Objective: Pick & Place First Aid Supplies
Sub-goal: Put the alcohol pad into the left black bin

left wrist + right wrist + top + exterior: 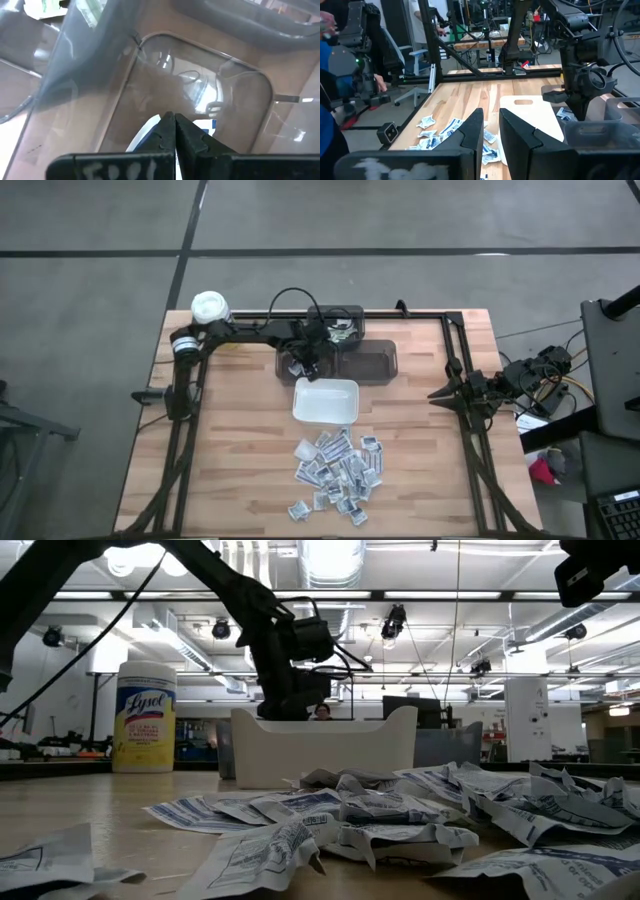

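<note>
Left gripper: my left gripper [174, 131] is pinched tight on one small white packet [145, 134] with a bit of blue print. It hangs over a clear grey bin [300, 363] at the far side of the table.
Held packet: I see its white edge poking out on both sides of the dark fingers [165, 135]. It is inside the bin's walls in the left wrist view. I cannot tell if it touches the bottom.
Packet pile: the other first aid packets [338, 470] lie in a messy heap on the wooden table [230, 450], on the near side of the white dish. Many overlap. A few sit a little apart at the near edge of the heap.
White dish: the white dish [325, 401] sits between the pile and the grey bins, just beside both.
Grey bins: next to the first bin is a second clear grey bin [370, 360]. Behind them is a darker tray [352, 315] with some things in it that I cannot make out.
Yellow canister: a yellow canister [146, 718] with a white lid stands at the far left corner of the table, well apart from the pile.
Right gripper: my right gripper [491, 131] waits at the right edge of the table, with its fingers slightly open and nothing between them.
Room: a person's arm [372, 80] shows beyond the table in the right wrist view.
</note>
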{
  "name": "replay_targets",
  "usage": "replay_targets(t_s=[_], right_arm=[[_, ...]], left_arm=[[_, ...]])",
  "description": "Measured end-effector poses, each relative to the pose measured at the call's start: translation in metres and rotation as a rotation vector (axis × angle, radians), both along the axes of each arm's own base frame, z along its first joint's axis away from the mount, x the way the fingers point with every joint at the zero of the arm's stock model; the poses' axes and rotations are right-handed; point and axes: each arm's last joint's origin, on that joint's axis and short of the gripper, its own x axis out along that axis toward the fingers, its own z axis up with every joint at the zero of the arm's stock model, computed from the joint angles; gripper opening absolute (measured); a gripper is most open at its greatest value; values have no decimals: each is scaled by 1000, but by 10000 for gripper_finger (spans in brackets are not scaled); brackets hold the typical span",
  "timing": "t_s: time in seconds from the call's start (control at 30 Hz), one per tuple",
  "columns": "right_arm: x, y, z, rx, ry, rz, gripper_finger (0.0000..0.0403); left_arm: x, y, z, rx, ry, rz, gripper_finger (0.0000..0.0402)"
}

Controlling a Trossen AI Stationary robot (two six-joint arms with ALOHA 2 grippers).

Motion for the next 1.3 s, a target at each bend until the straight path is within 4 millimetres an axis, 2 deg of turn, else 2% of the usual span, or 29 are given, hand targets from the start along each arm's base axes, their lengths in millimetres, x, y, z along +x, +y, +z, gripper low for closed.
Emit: replay_targets(t_s=[0.13, 0.33, 0.5, 0.6, 0.7, 0.83, 0.97, 1.13, 1.3], right_arm=[[0, 0, 0, 0, 0, 0, 59], [0, 0, 0, 0, 0, 0, 59], [0, 0, 0, -1, 0, 0, 59], [0, 0, 0, 0, 0, 0, 59], [0, 0, 0, 0, 0, 0, 59], [0, 0, 0, 0, 0, 0, 59], [0, 0, 0, 0, 0, 0, 59], [0, 0, 0, -1, 0, 0, 59], [0, 0, 0, 0, 0, 0, 59]], left_arm=[[0, 0, 0, -2, -3, 6, 22], [5, 2, 13, 7, -31, 12, 90], [11, 4, 43, 10, -35, 13, 129], [13, 2, 68, -8, -28, 23, 135], [14, -9, 92, -61, -23, 46, 135], [16, -36, 117, -164, -12, 80, 135], [20, -75, 132, -248, -8, 128, 135], [25, -133, 139, -338, -13, 190, 135], [23, -193, 137, -423, 15, 264, 135]])
